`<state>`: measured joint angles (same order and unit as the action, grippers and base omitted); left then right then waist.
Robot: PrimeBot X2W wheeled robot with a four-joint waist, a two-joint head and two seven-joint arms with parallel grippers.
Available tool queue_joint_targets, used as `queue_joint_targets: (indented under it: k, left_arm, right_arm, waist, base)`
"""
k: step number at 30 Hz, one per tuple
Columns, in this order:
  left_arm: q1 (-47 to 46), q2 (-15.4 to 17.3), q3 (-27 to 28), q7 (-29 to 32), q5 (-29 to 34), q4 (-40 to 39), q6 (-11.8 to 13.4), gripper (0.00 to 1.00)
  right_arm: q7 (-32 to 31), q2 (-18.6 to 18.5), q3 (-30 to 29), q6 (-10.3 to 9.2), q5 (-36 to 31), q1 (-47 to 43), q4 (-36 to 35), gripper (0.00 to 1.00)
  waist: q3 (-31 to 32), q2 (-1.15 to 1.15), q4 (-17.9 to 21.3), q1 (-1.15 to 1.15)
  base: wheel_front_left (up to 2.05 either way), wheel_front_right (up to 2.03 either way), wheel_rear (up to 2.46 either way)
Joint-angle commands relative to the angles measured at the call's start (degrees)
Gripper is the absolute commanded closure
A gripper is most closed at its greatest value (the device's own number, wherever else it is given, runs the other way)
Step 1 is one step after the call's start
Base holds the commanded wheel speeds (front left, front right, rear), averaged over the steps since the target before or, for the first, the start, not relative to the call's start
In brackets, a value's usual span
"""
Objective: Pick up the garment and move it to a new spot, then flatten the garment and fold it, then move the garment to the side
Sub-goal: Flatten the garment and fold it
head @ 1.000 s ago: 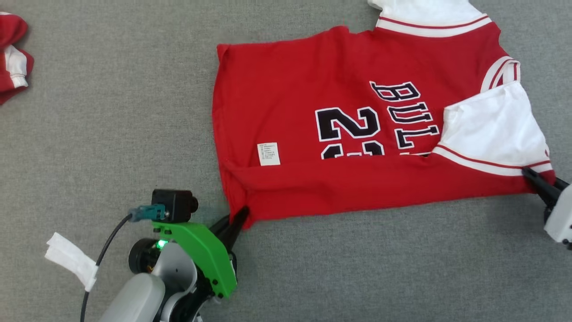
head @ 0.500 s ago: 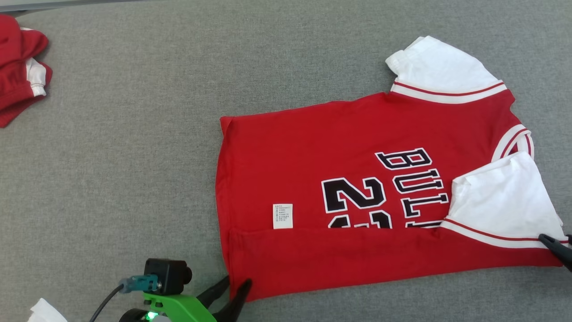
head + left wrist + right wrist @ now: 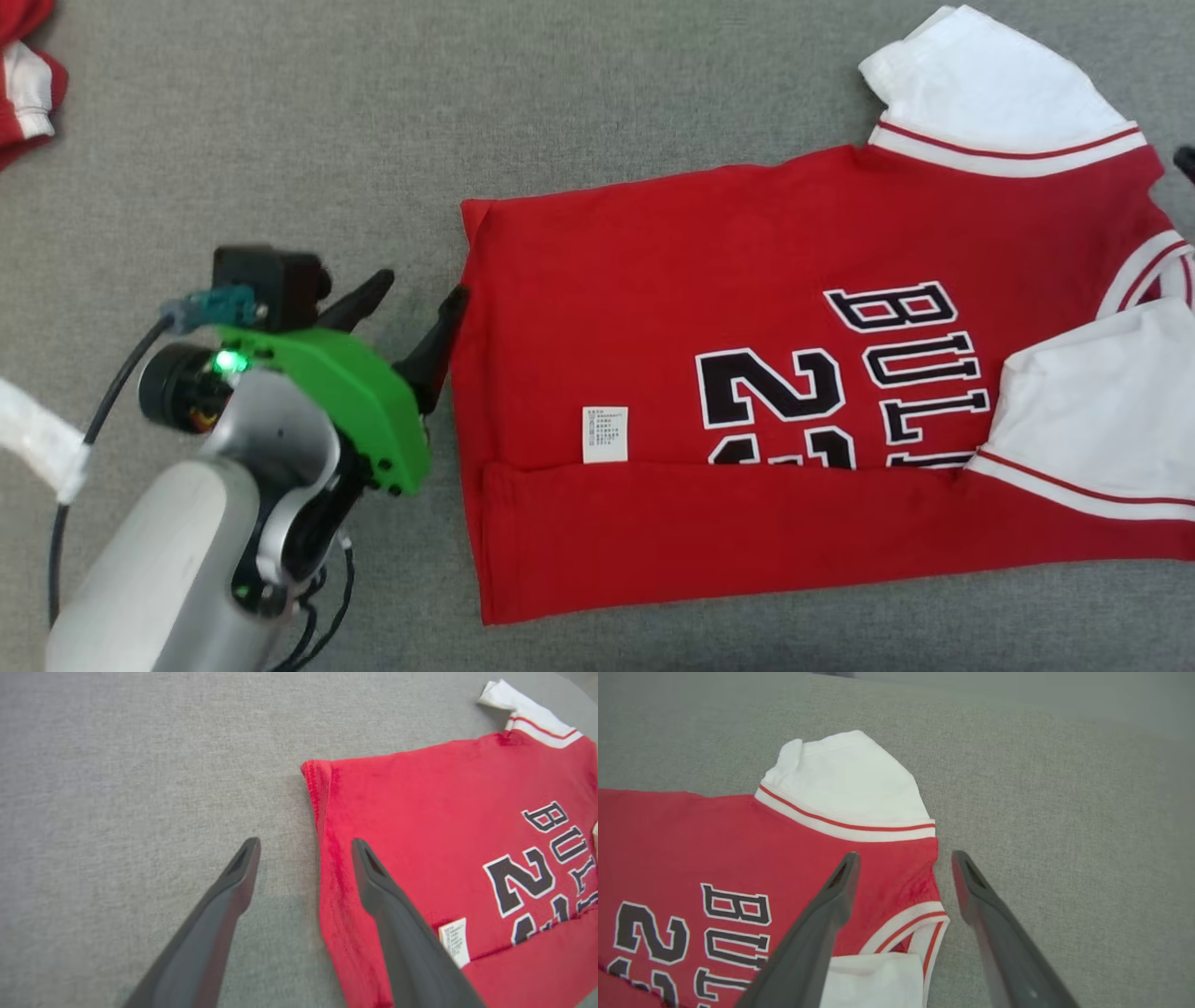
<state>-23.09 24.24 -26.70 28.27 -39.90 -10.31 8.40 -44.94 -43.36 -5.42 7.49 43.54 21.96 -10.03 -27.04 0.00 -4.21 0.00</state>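
Red garment (image 3: pixel 700 280) lies flat on the grey counter (image 3: pixel 280 140); your left claw (image 3: pixel 420 285) stands open astride its hem, your right claw (image 3: pixel 904 855) open astride its shoulder edge.

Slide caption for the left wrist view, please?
Open left gripper straddles the hem of a red-and-white jersey on a grey cloth surface.

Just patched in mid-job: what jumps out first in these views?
A red jersey with black lettering and white sleeves lies spread on the grey surface, its near edge folded over. The left gripper stands open at its hem, the right gripper open at its shoulder edge.
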Motion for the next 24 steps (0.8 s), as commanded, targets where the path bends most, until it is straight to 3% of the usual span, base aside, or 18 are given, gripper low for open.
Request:
queue_joint_targets:
  k: [1,2,6,14,15,16,18,24]
  left_arm:
    - [-3.6,-1.4,-0.7,0.4,0.3,1.9,-0.7,0.00]
    - [-9.2,-3.7,-2.0,0.6,1.2,6.3,-2.0,0.00]
    - [-16.3,-7.9,-4.7,0.4,2.2,13.3,-4.5,0.00]
    - [-21.4,-10.4,-7.9,0.7,2.8,23.2,-7.7,0.00]
    - [-21.6,-10.5,-8.1,1.0,2.3,23.7,-8.2,0.47]
    - [-21.7,-10.8,-8.1,1.3,1.6,24.0,-8.9,1.00]
    - [-21.6,-11.0,-8.9,2.4,0.7,24.5,-10.5,1.00]
    - [-20.4,-10.0,-6.9,0.0,-1.0,24.1,-10.8,1.00]
  right_arm:
    - [-0.5,0.9,1.7,0.00,-1.8,4.4,1.7,0.00]
    - [-1.1,2.0,5.9,0.00,-6.0,11.8,5.5,0.00]
    - [-1.0,3.3,12.0,0.00,-11.6,21.5,12.7,0.00]
    - [-0.9,3.5,21.2,0.00,-11.7,29.1,23.4,0.00]
    - [-1.2,3.5,22.1,0.01,-11.1,29.3,23.9,0.00]
    - [-0.9,3.2,23.1,0.03,-10.3,29.8,24.3,0.53]
    - [-1.0,2.7,25.1,0.03,-8.0,29.7,24.5,1.00]
    - [5.7,0.2,25.0,-0.03,-3.4,30.0,24.7,1.00]
  waist:
    - [-6.0,0.00,-2.5,0.00]
    - [-8.4,0.00,-3.5,0.00]
    - [-10.4,0.00,-5.4,0.00]
    - [-10.6,0.00,-6.3,0.00]
    - [-10.6,0.00,-6.3,0.00]
    - [-10.6,0.00,-6.2,0.00]
    - [-10.2,0.00,-5.9,0.00]
    - [-7.7,0.00,-4.1,0.00]
  base:
    - [0.00,0.00,0.00]
    - [0.00,0.00,0.00]
    - [0.00,0.00,0.00]
    - [0.00,0.00,0.00]
    - [0.00,0.00,0.00]
    - [0.00,0.00,0.00]
    - [0.00,0.00,0.00]
    - [0.00,0.00,0.00]
